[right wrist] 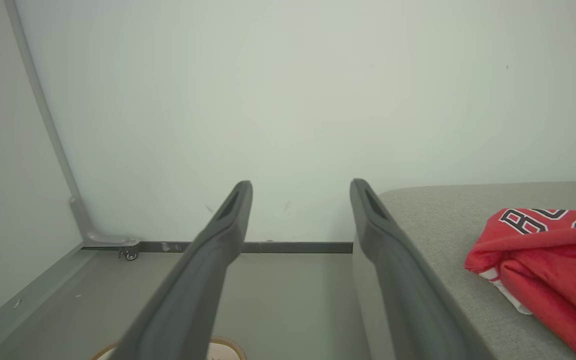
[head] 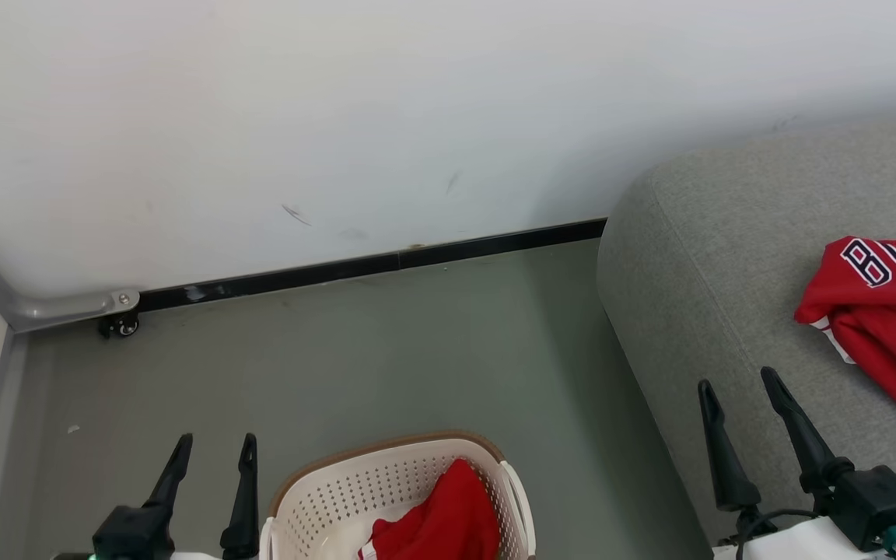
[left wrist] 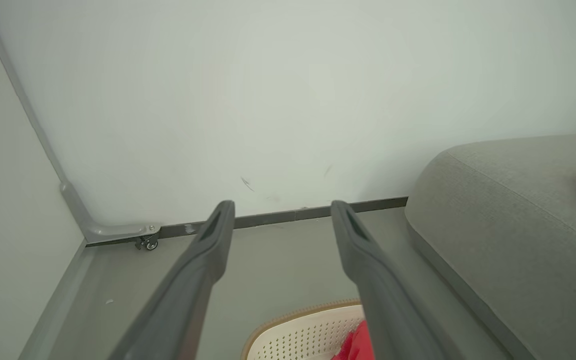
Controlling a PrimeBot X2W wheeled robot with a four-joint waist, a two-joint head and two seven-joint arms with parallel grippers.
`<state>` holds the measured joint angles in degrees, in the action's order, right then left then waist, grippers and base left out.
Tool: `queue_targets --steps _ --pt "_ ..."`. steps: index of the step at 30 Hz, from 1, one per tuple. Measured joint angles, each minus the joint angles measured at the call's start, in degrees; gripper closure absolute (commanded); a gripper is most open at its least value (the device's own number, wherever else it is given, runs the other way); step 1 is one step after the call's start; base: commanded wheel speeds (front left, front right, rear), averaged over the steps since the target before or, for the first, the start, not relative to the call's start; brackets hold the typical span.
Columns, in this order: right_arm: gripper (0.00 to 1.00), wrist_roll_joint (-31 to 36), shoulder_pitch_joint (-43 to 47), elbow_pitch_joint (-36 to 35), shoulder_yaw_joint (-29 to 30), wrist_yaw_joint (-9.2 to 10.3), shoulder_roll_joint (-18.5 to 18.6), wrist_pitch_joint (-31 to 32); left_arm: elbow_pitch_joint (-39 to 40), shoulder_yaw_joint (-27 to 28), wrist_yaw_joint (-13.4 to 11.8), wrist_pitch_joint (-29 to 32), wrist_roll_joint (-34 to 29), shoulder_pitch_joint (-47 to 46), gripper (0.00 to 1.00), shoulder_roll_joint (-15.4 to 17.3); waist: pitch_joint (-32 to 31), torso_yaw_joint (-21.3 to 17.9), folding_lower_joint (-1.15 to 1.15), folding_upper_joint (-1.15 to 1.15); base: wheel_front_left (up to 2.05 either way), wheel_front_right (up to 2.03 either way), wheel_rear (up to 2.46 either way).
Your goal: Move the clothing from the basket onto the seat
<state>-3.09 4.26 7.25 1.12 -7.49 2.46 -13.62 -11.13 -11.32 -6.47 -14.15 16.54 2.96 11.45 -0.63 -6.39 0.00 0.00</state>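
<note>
A cream basket with a brown rim stands on the floor at the bottom centre, with red clothing bunched in its right half. A second red garment with black lettering lies on the grey seat at the right. My left gripper is open and empty, just left of the basket. Over the seat's near left edge my right gripper is open too, left of the garment there. The basket and the clothing show in the left wrist view, the garment in the right wrist view.
A white wall with a dark skirting strip closes off the back. At the left, a grey metal frame on a small caster stands in the corner. Grey-green floor lies between wall, basket and seat.
</note>
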Motion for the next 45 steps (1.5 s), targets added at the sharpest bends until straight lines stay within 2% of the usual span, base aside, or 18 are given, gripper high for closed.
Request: queue_targets --steps 19,32,45 --pt "0.00 0.09 -0.27 -4.50 1.30 0.00 -0.02 0.01 -6.71 -4.71 3.52 0.04 -3.22 -9.71 0.00 0.24 6.42 -1.14 0.00 0.00 0.00 0.00 0.00" --pt "0.00 -0.02 -3.26 -8.92 3.03 0.00 -0.04 -0.01 -14.29 -9.15 5.97 1.02 -6.80 -15.47 0.00 0.02 13.50 -2.62 0.00 0.00 0.00 0.00 0.00" --pt "0.00 -0.20 -7.13 -12.06 4.35 0.00 -0.05 -0.09 -20.23 -13.24 7.06 1.08 -11.16 -21.63 0.00 -0.49 21.41 -4.32 0.00 0.00 0.00 0.00 0.00"
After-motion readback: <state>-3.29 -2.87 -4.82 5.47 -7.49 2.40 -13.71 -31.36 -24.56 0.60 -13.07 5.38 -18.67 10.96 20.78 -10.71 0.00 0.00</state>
